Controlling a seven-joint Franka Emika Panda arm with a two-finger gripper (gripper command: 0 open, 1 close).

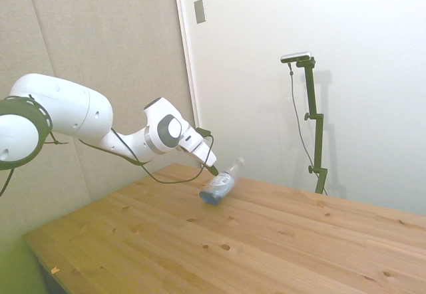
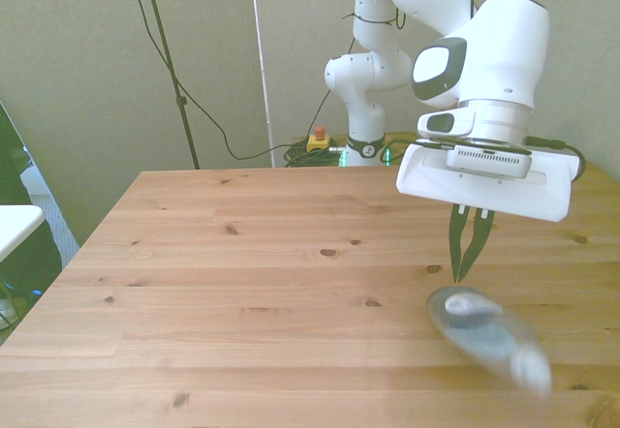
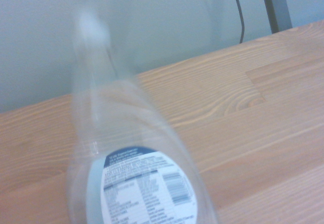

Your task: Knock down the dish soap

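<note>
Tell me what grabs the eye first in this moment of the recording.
The small clear plastic dish soap bottle with blue liquid is caught mid-topple, blurred and leaning steeply with its white cap pointing away from the arm, near the front view's right side of the wooden table. Just behind it hangs the white arm's two-finger gripper, its dark fingers close together at the tips.

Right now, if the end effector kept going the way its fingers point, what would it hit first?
Most likely the tipping dish soap bottle, blurred just below the end effector; depth is unclear, so it could reach the table instead.
</note>
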